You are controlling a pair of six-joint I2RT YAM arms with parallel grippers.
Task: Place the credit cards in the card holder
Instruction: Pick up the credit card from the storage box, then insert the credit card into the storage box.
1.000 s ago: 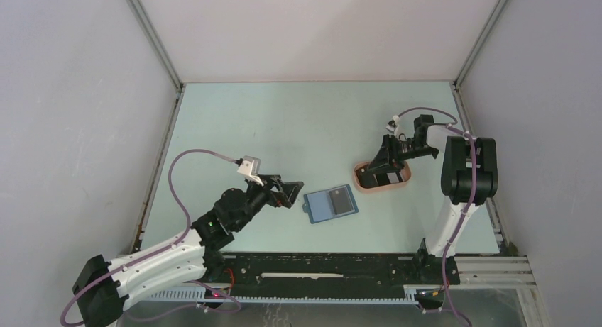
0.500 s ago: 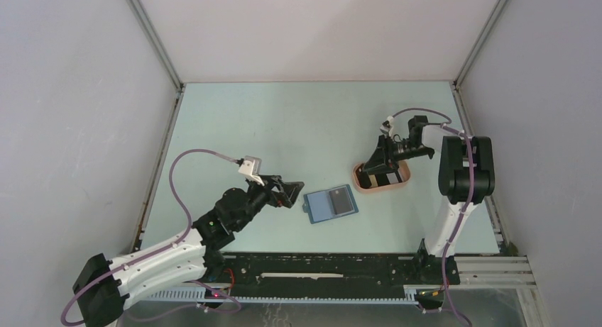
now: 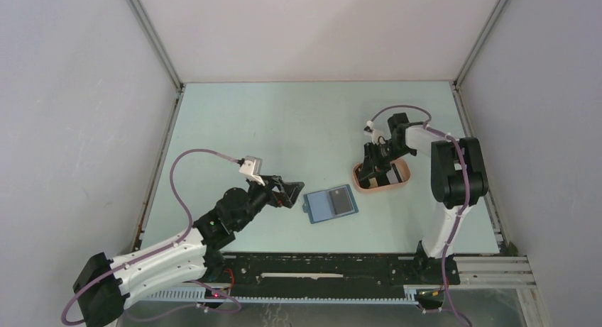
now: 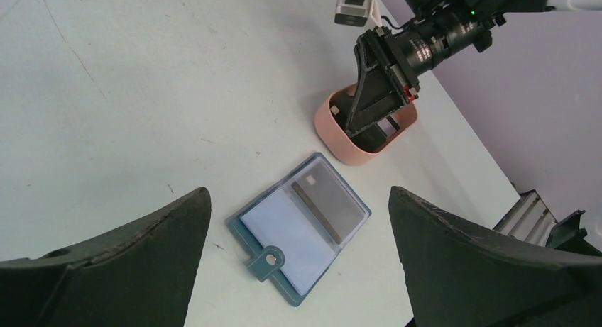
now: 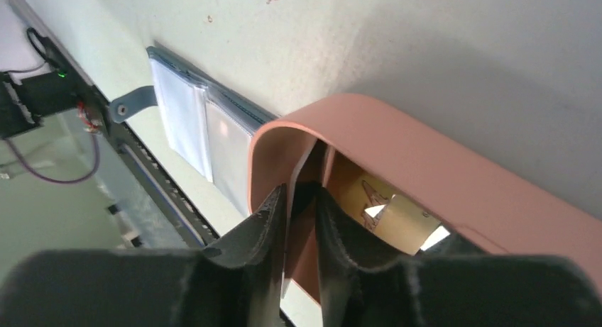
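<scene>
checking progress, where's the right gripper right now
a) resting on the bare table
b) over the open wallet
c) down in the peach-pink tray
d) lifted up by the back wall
c: the right gripper has its fingertips down inside the peach-pink tray, while the open blue card holder lies apart from it on the table.

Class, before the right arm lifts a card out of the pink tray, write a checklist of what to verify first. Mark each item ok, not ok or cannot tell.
1. The right gripper is inside the tray, fingers either side of a card: ok.
2. That card is clamped firmly: cannot tell; a slim dark gap shows beside it.
3. Only one card sits between the fingers: cannot tell.
4. The card holder lies open and flat: ok.
5. The left gripper is wide open and off the card holder: ok.
6. The card holder has room, since one dark card covers only one half: ok.
</scene>
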